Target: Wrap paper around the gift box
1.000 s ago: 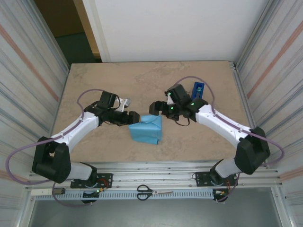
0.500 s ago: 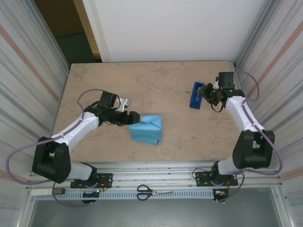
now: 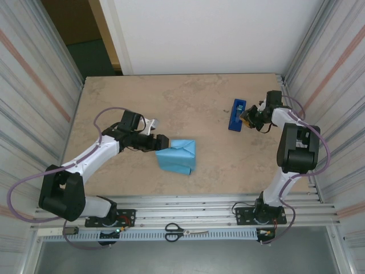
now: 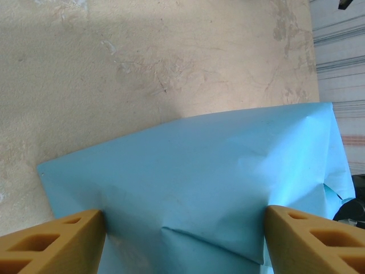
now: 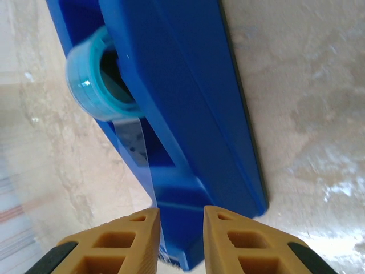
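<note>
The left gripper (image 3: 161,142) lies at the left end of the paper (image 3: 178,157), its two tan, ribbed fingers (image 4: 51,242) spread wide apart above the sheet. The paper's smooth sky-blue face fills the space between them. There is one sheet, folded into a squat, blocky parcel with creased flaps and a pointed fold on top. It sits near the middle of the worktop (image 3: 188,97), somewhat closer to the near edge than to the far one. The worktop is a flat slab with a beige, stone-like mottled surface.

One pair of scissors (image 3: 185,231), with black handles and bare metal blades, lies flat on the metal rail beyond the worktop's near edge.

Toward the right edge, about halfway back, stands one tape dispenser (image 3: 236,114), a narrow dark-blue body of glossy moulded plastic. It carries a single tape roll (image 5: 97,80) on a teal core, and a clear strip of tape (image 5: 137,148) runs from the roll down along its side.

The right gripper (image 3: 248,117) is at the dispenser's right end, its two fingers (image 5: 228,240) drawn close together with only a narrow slit between them. The wrist view is too tight to tell whether the strip's end is pinched there.
</note>
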